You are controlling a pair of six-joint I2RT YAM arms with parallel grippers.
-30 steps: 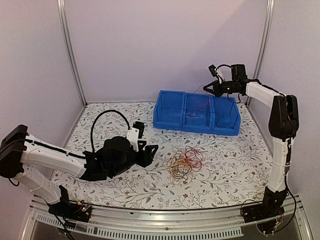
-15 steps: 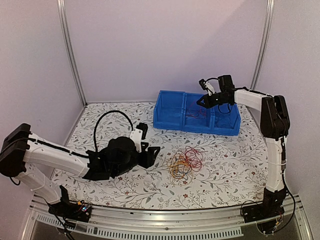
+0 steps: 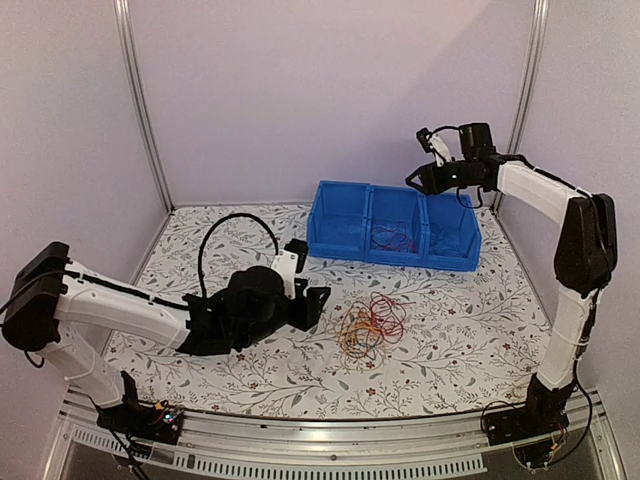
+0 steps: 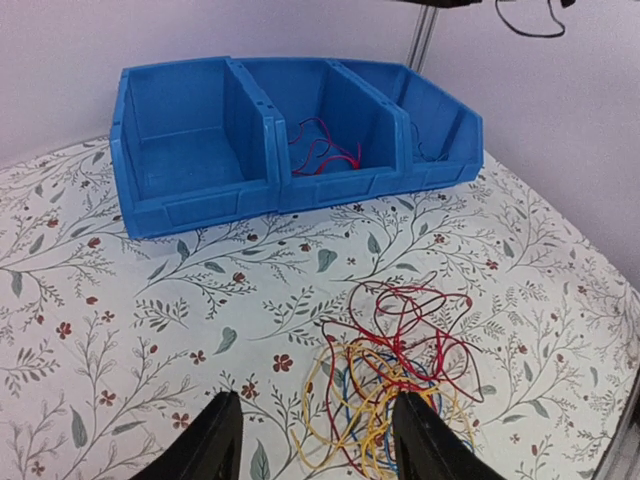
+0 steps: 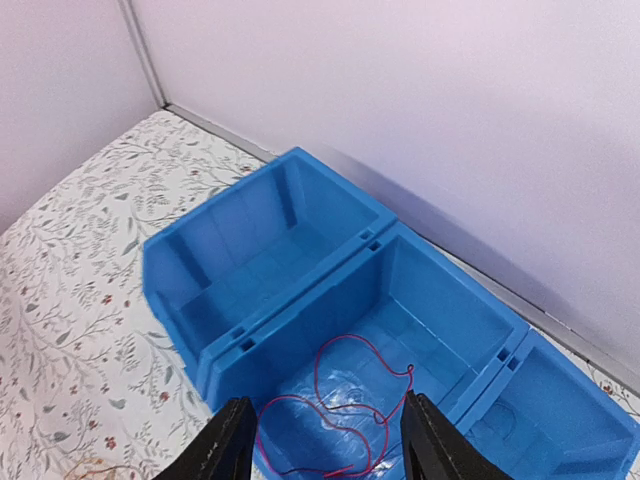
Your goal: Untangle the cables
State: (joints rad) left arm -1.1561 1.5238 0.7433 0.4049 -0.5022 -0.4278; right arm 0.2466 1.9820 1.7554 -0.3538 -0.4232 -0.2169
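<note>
Right wrist view: my right claw gapes wide and empty above the blue bin, middle compartment. One red cable lies below it, parked apart, I judge. Left claw is wide too, with the tangled cables just ahead, lined up for picking.

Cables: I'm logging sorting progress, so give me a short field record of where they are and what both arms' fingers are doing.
loose tangle: red, yellow and blue cables, on the table in front of the bins
sorted: one red cable in the middle compartment
blue bins: three in a row, left one empty
left fingers: open, raised beside the tangle, holding nothing
right fingers: open above the middle compartment, holding nothing
</note>
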